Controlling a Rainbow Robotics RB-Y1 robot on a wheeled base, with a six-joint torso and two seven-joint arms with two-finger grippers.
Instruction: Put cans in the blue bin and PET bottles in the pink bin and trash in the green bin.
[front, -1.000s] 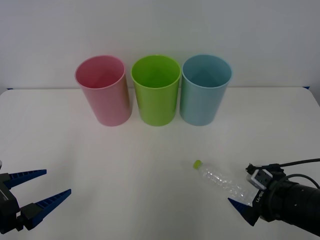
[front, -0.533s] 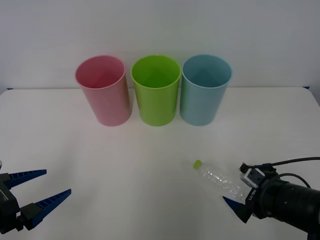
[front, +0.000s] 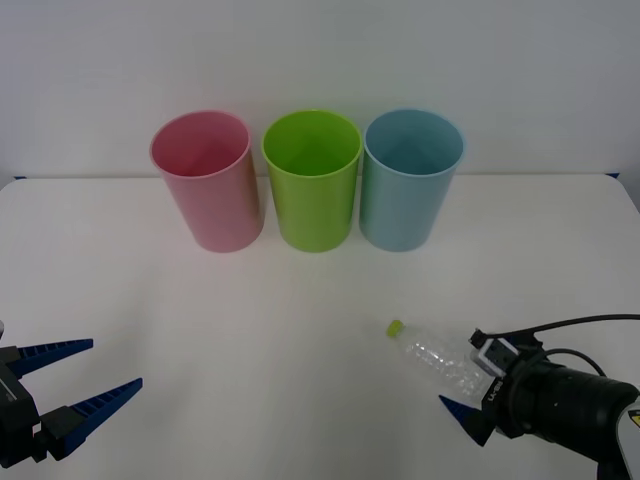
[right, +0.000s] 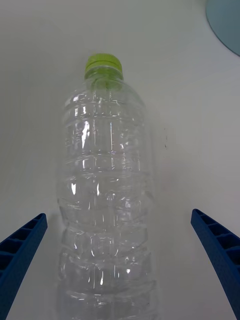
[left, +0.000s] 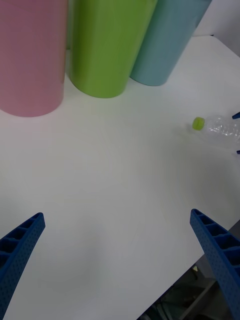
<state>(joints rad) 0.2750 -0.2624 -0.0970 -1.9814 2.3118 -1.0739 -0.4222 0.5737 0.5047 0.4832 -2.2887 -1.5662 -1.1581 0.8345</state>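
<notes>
The clear PET bottle (front: 436, 358) lies on its side on the white table (front: 250, 320), its yellow-green cap (front: 395, 327) pointing toward the bins. The right gripper (front: 470, 385) sits low at the bottle's base end, its blue fingers (right: 20, 250) spread wide on either side of the body, not touching it. The left gripper (front: 80, 380) hovers open near the table's front left. At the back stand the pink bin (front: 208, 180), the green bin (front: 312, 178) and the blue bin (front: 410, 178) in a row.
</notes>
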